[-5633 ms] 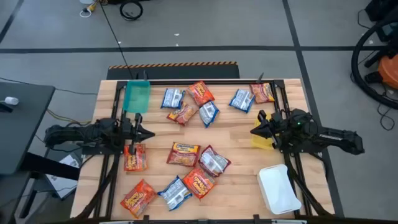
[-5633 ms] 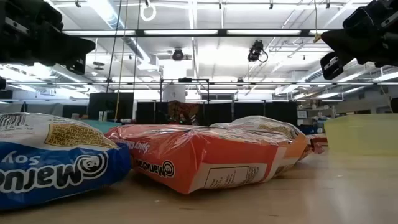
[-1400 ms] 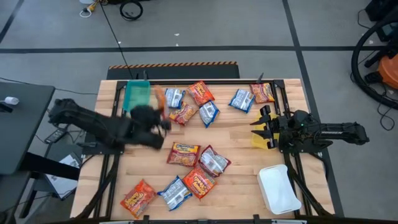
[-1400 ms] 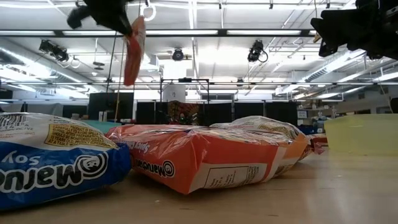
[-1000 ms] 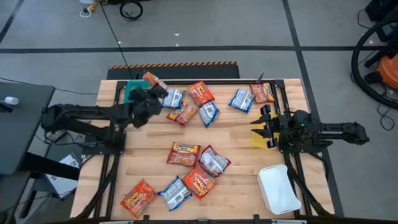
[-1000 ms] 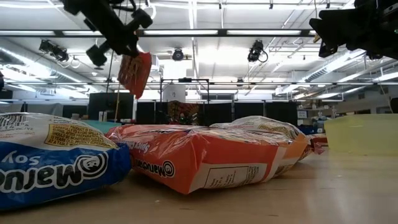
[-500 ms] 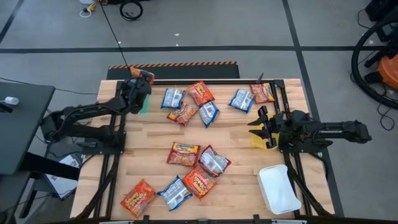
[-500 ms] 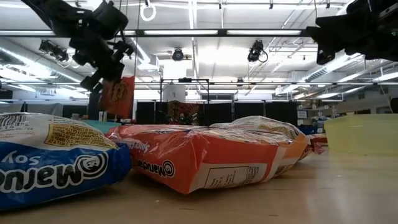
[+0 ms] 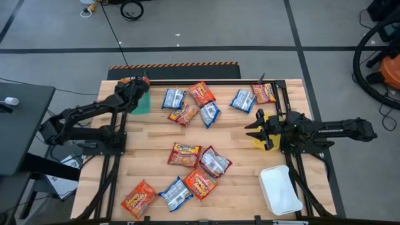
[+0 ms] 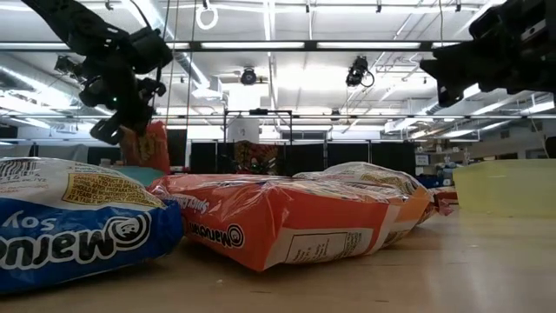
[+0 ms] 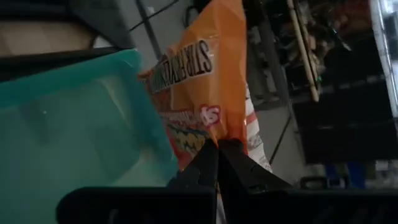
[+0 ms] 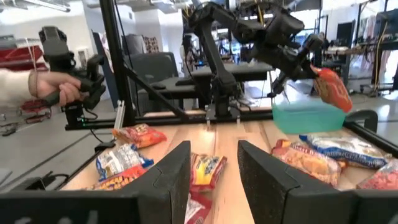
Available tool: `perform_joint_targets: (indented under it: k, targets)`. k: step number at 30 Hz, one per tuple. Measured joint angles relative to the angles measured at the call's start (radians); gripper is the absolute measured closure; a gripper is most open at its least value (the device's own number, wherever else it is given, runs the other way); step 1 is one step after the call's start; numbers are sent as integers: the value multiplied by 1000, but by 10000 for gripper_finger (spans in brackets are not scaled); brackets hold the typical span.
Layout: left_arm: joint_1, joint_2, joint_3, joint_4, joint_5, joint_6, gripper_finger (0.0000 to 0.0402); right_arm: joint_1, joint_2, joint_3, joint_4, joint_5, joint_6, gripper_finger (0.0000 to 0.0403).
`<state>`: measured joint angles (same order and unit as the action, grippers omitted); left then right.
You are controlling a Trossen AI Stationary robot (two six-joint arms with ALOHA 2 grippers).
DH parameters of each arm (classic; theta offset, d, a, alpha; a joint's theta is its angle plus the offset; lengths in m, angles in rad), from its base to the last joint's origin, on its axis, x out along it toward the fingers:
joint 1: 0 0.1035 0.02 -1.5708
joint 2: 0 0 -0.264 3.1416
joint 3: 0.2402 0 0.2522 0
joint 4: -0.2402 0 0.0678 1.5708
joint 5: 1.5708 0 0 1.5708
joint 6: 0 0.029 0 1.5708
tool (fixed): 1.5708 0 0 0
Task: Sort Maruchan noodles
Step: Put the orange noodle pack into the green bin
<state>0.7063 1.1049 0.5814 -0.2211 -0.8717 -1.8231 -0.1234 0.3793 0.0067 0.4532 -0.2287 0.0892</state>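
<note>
Now up over the far lip of the see-through teal plastic bin [image 9: 140,100], carried there from lower on the table a moment ago: the crinkly orange-red noodle packet [image 10: 148,144], pinched tight by the left gripper [image 9: 134,87]. Ready for dropping in, probably. Hangs long way up and down, top edge in the fingers, bottom edge toward the bin; maybe touching the rim, hard to tell. Over by the yellow bin [image 9: 262,139], the right gripper [image 9: 252,130], fingers half apart, holding nothing.
</note>
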Motion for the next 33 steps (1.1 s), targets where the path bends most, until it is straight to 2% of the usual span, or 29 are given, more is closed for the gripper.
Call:
perform_joint_targets:
  k: [6, 12, 16, 22, 27, 33]
  targets:
    - [15, -66, 6, -22, 8, 44, 395, 0, 29, 0, 2, 17, -13, 264]
    - [2, -100, 6, -191, 1, -94, 398, 0, 35, 0, 3, 35, -19, 264]
    - [30, -99, 6, -244, -8, -99, 398, 0, 35, 0, 2, 32, -14, 264]
    - [73, -75, 6, -229, 71, -108, 392, 0, 35, 0, 1, 29, -18, 264]
    - [117, -71, 6, -201, 58, -100, 383, 0, 35, 0, 1, 56, -11, 264]
    - [167, -71, 6, -206, 98, -60, 377, 0, 35, 0, 1, 71, -11, 264]
